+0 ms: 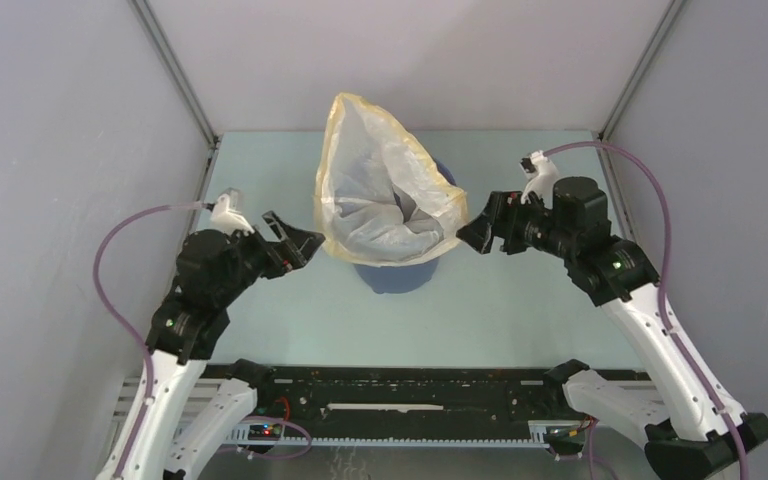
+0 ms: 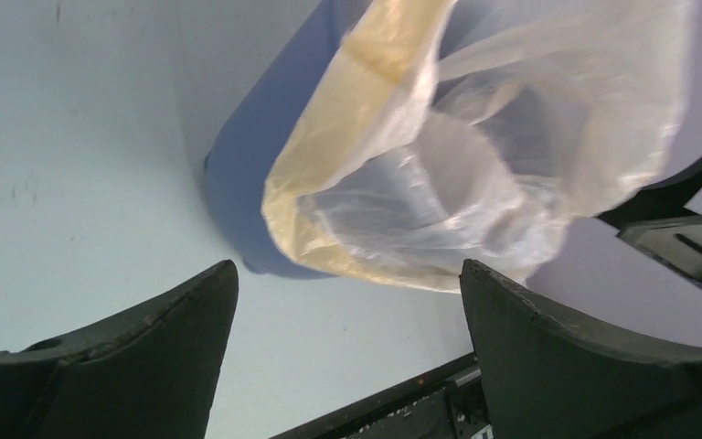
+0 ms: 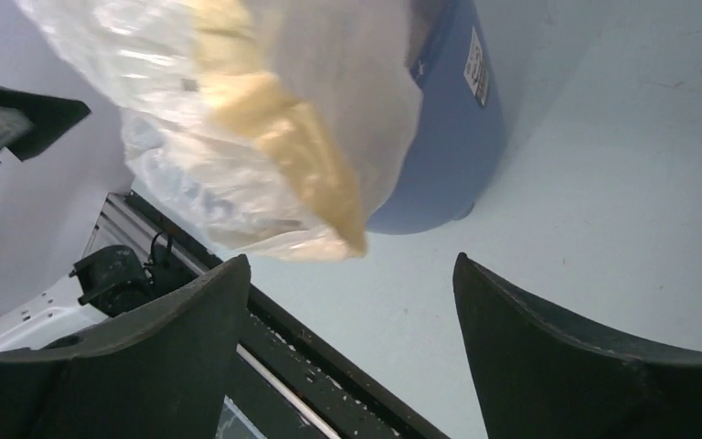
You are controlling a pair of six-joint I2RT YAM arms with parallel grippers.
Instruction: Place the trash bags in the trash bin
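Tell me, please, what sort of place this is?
Probably a robotics test cell: grey panels enclose a table, left arm and right arm stand at its near edge, a trash bag sits in a trash bin.

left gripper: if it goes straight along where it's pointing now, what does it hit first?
Probably the trash bag: its yellow-banded rim droops over the trash bin straight ahead of the open left gripper. The bin wall lies just behind; depth is hard to judge.

The bag is translucent white, with a pale yellow band along the rim. The bin is blue. The table is pale blue-green.
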